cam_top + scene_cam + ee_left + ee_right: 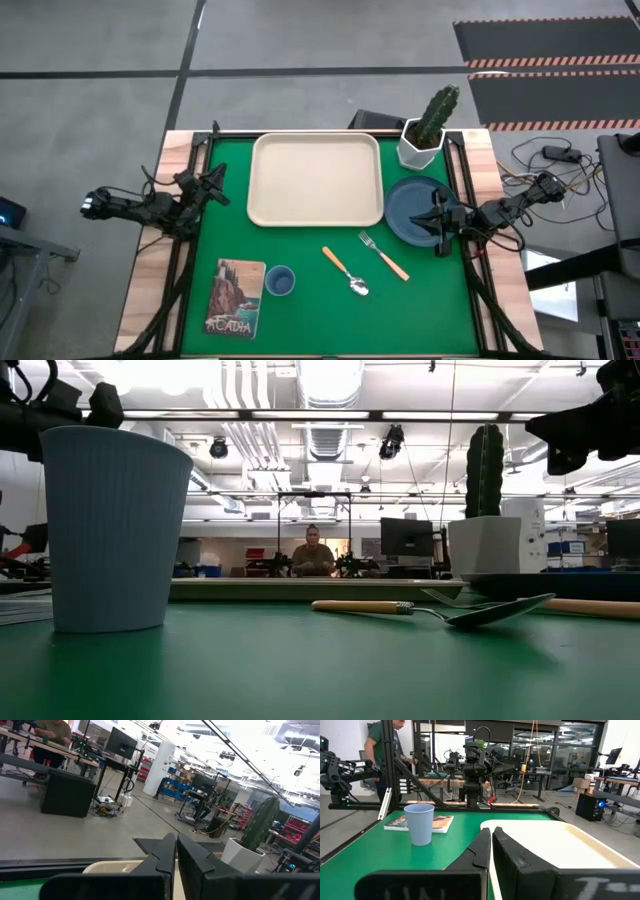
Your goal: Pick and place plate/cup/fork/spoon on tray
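While both arms wait with fingers closed, the right gripper (437, 222) over the plate (412, 205) should open wide — then catch the rim cleanly; left gripper (213, 186) idles at the table's edge.

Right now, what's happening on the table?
Nothing is held. The tray is bare. The plate sits to its right, with the right claw shut above the plate's right side. Fork, spoon and cup lie on the green mat in front of the tray. The left claw waits shut at the mat's left edge.
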